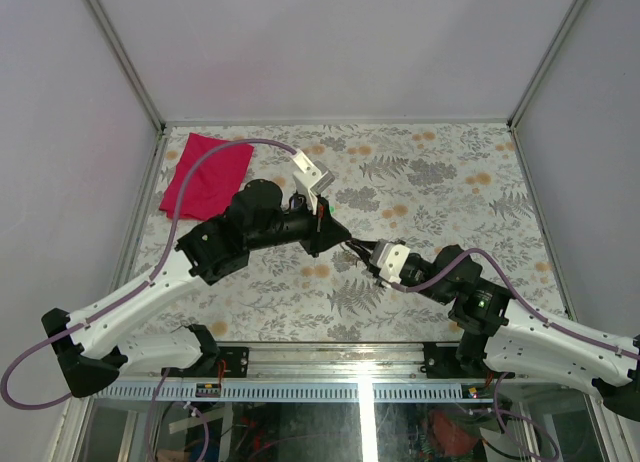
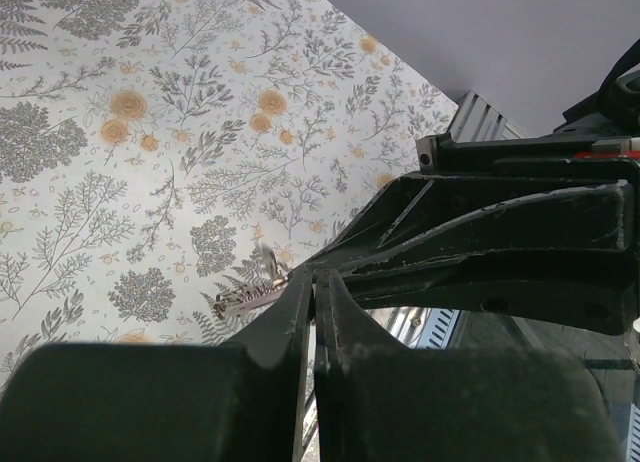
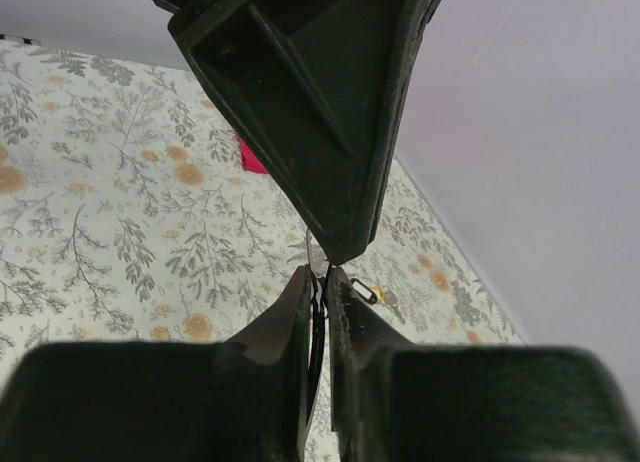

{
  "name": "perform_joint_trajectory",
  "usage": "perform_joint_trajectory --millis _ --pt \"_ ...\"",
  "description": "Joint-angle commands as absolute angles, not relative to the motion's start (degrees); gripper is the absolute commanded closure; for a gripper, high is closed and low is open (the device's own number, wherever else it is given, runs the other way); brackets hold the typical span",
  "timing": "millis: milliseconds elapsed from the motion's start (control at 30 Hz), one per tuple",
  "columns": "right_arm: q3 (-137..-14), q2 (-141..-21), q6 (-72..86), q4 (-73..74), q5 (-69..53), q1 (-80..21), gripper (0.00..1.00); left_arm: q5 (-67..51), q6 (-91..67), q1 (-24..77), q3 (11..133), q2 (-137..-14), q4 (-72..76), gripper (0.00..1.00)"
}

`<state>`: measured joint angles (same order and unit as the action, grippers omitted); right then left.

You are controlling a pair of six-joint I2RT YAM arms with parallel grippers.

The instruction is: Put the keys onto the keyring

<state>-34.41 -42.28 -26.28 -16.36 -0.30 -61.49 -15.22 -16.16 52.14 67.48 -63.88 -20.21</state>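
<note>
Left pincer (image 2: 313, 282) (pinched on the keyring (image 2: 245, 299)) meets right pincer (image 3: 322, 282) tip-to-tip.

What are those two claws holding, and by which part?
The left gripper pinches the thin silver wire keyring at its edge; whether the right gripper holds anything cannot be told.

We count one left gripper (image 1: 348, 244), one right gripper (image 1: 372, 258), one red cloth (image 1: 205, 177) beyond the left, and one key (image 3: 364, 292) near the right's tips.

Floral tabletop (image 1: 450, 172), plain lilac walls (image 1: 340, 42)
</note>
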Motion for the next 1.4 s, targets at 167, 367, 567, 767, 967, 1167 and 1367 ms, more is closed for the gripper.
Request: perform_joint_trajectory --millis 167,367,567,767,967,1167,1367 --pt "-34.89 -42.38 -26.59 -21.07 -1.7 -61.35 1.0 -15.71 -15.65 52.61 69.54 -61.48 -17.56 0.85" --pt "-35.42 -42.25 -27.66 -20.62 -1.39 -61.36 1.0 -12.15 -18.21 52.59 66.91 -57.95 -14.05 0.64" --pt "-35.51 -42.07 -28.84 -20.36 -0.7 -61.35 1.0 -9.72 -19.17 52.6 65.55 -56.93 -14.82 0.64" --pt "-35.68 -41.31 -31.52 -18.08 0.11 -61.35 1.0 -5.7 -20.19 52.6 65.52 -57.45 -18.38 0.63" --pt "-37.07 -40.52 -34.14 -11.27 1.06 -61.39 1.0 -4.96 -21.07 52.56 65.24 -58.51 -20.31 0.61" --pt "-39.28 -40.93 -36.19 -3.7 5.6 -61.35 1.0 -1.49 -21.98 52.35 65.22 -60.73 -23.29 0.57" --pt "-40.77 -39.94 -35.42 3.18 7.9 -61.35 1.0 -1.6 -23.21 47.8 67.4 -69.0 -30.65 0.53"
